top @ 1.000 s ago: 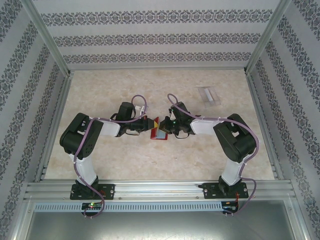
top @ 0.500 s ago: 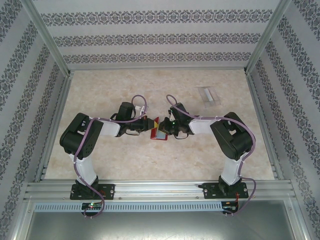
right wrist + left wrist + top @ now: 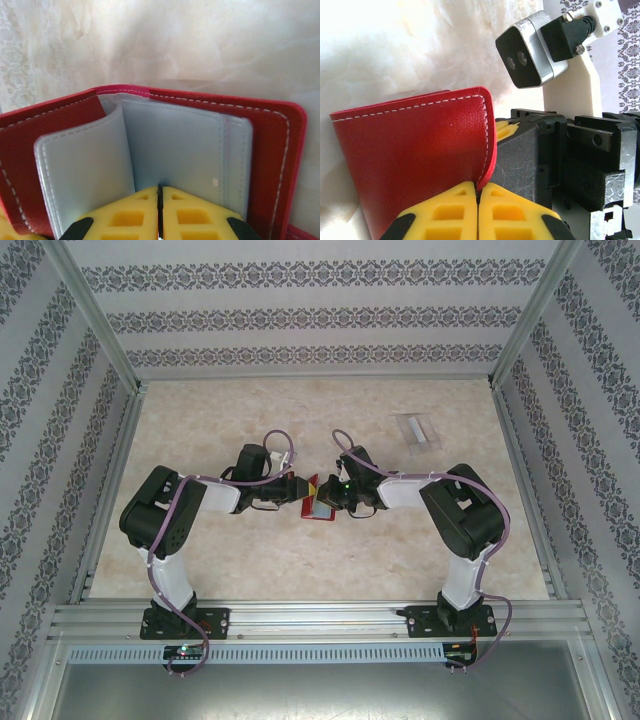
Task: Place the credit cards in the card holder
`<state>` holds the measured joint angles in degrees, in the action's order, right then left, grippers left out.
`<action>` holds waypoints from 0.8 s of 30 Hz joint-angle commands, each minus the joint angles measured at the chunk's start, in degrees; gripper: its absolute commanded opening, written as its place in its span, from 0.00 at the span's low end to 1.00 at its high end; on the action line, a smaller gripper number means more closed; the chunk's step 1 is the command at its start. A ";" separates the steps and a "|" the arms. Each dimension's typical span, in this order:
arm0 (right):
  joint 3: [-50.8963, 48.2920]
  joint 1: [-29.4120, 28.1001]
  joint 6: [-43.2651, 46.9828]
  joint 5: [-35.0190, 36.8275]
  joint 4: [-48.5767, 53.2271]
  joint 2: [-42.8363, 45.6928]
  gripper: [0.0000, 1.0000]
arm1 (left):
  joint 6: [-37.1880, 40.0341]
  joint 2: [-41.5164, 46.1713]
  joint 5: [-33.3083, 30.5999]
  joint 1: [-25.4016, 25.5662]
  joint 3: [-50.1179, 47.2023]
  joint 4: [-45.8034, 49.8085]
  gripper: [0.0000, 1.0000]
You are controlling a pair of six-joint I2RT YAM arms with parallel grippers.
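The red card holder (image 3: 318, 507) lies open on the table between my two grippers. From the left, my left gripper (image 3: 303, 490) is shut on the edge of its red cover (image 3: 415, 155), the yellow tips (image 3: 479, 189) pinching the stitched rim. The right gripper (image 3: 331, 497) reaches in from the right and is shut at the bluish-grey inner pockets (image 3: 170, 145), its tips (image 3: 160, 189) pressed together on a pocket leaf. The red lining (image 3: 272, 150) frames the pockets. The credit cards (image 3: 418, 430), pale and translucent, lie on the table at the back right, apart from both grippers.
The right arm's wrist camera (image 3: 525, 50) and black body (image 3: 570, 160) sit close behind the red cover. Patterned walls and metal rails (image 3: 525, 485) bound the marbled table (image 3: 220, 410). Purple cables loop over both arms.
The right arm's elbow has shifted slightly left toward the card holder. Both grippers stay at the card holder, which has barely moved.
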<state>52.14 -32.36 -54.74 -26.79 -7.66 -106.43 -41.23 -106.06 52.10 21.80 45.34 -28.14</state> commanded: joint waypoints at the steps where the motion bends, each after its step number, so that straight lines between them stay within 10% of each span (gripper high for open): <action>1: 1.14 0.37 0.60 -1.42 -1.74 -1.06 0.08 | 0.92 -0.63 0.24 0.53 -0.27 2.03 0.18; 24: 1.35 0.28 0.71 -1.63 -1.74 -1.67 0.08 | 0.83 -0.28 0.45 0.55 -0.71 1.37 0.12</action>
<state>52.23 -32.36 -54.72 -27.90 -8.47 -107.09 -40.91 -106.06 52.29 21.78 45.34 -27.90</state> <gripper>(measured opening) 0.078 0.112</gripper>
